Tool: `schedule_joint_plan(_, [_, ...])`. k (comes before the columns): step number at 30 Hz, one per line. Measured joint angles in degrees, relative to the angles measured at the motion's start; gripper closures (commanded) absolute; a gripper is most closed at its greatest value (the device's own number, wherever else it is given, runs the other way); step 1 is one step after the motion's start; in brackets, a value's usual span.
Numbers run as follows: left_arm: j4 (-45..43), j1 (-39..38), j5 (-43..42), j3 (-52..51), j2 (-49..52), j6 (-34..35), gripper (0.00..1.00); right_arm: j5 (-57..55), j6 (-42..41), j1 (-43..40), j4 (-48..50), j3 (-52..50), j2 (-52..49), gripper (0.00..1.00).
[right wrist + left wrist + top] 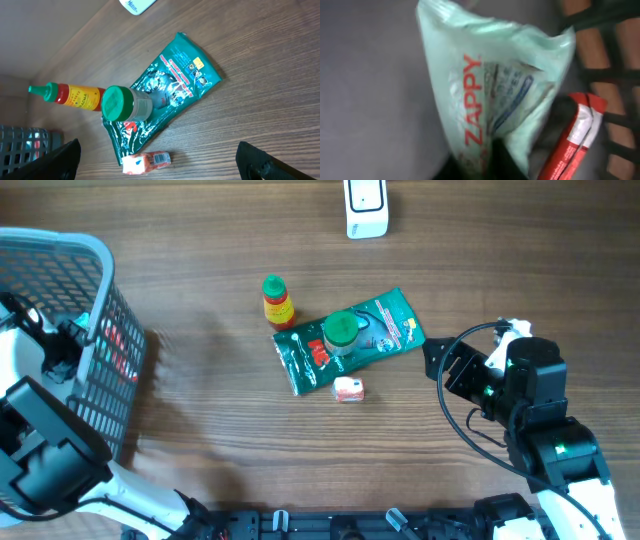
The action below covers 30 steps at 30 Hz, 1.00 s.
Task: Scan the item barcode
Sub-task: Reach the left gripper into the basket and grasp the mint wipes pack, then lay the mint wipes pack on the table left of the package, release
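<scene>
Well, early going. Down in the basket (95,250) on the left with the left gripper (492,161), pinched tight onto the edge of the pale green ZAPPY packet (485,85), just beside a red packet (572,132). Apparently past the grab, then, but not yet lifted out. Left to do: raising it clear, carrying it across to the white scanner (367,208) at the far edge, showing the barcode. Over on the right with the right gripper (452,368), spread wide, holding nothing.

A pale green pouch (495,85) with red ZAPPY lettering fills mid-frame, crumpled, its lower edge pinched in the left jaws. A white scanner (366,208) lies top centre on the desk.
</scene>
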<state>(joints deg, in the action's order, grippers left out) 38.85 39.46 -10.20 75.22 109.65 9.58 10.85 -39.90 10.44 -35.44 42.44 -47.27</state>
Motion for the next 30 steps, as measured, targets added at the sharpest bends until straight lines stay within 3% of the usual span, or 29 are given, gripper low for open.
schedule_joint_plan(9, [5.44,0.04,6.32,0.07,-6.91,1.60,0.96,2.89,-0.20,0.00,-0.02,0.00,0.00,0.00])
schedule_joint_plan(14, [6.32,0.04,5.66,0.85,-25.24,8.41,0.96,3.32,-0.26,0.00,-0.07,0.00,0.00,0.00])
schedule_joint_plan(18, [9.33,-0.85,-4.07,2.45,-42.10,11.82,0.96,3.32,-0.42,0.00,-0.02,0.00,-0.04,0.00])
schedule_joint_plan(24, [15.78,-13.55,-14.58,2.43,-52.09,12.22,0.96,3.32,-0.42,0.00,-0.09,0.00,-2.01,0.00])
schedule_joint_plan(30, [20.11,-30.16,-11.52,2.43,-55.41,11.06,0.96,3.32,-0.42,0.00,-0.20,0.00,-8.22,0.00])
